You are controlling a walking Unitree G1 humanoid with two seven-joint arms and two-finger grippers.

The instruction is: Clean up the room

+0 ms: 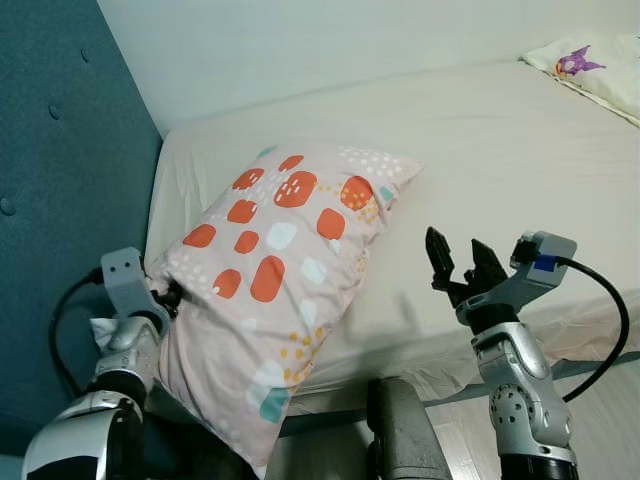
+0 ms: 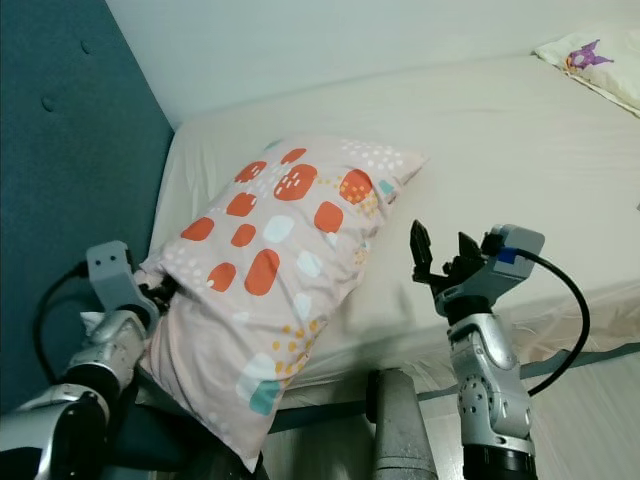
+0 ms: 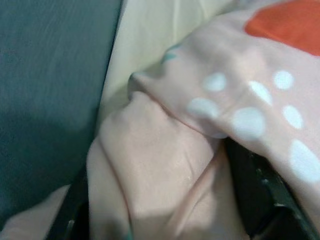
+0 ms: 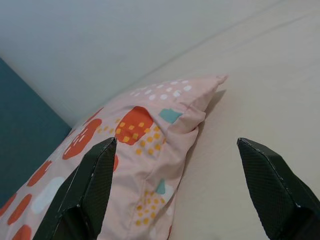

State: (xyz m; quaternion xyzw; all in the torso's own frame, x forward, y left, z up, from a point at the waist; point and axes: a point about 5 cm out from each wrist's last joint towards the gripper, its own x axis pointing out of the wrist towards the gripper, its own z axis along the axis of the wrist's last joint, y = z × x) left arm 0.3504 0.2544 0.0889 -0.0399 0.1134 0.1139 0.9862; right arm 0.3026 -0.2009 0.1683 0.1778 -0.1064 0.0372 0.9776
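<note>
A teal padded headboard (image 1: 60, 200) meets the pale wall (image 1: 330, 40) behind the bed.

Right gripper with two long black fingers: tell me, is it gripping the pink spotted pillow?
No, the right gripper hangs open beside the pink spotted pillow, touching nothing.

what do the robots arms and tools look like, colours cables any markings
Both arms are silver metal with rounded joint housings. Each ends in a tool of two long black fingers; the right tool shows pointed tips with a fine textured surface. A grey camera box sits at each wrist, the right one with a small blue mark, and a black cable loops from each box. The left tool has the same build.
</note>
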